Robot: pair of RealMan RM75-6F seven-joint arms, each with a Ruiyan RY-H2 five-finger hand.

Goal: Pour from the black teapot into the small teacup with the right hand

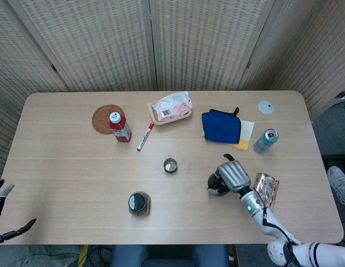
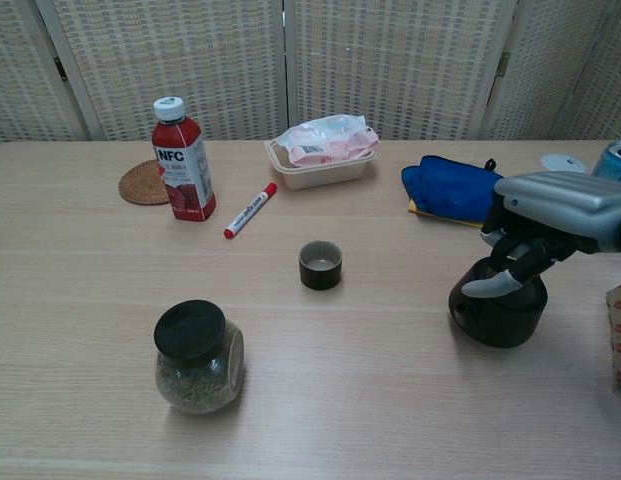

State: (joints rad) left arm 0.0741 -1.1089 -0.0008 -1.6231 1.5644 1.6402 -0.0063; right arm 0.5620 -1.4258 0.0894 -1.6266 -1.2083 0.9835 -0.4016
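Note:
The black teapot (image 1: 214, 185) (image 2: 495, 316) stands on the table near the front right. My right hand (image 1: 233, 174) (image 2: 552, 214) lies over its top, fingers curled down around it and the thumb tip across its front, gripping it. The small teacup (image 1: 170, 165) (image 2: 320, 265) sits upright at the table's middle, well to the left of the teapot. My left hand (image 1: 0, 214) shows only in the head view, at the bottom left off the table's corner, with its fingers spread and nothing in them.
A dark-lidded jar (image 1: 139, 203) (image 2: 197, 357) stands front left of the cup. Behind are a red bottle (image 2: 183, 160), red marker (image 2: 249, 210), food box (image 2: 324, 151), blue cloth (image 2: 458, 190) and can (image 1: 265, 141). A foil packet (image 1: 265, 192) lies right of the teapot.

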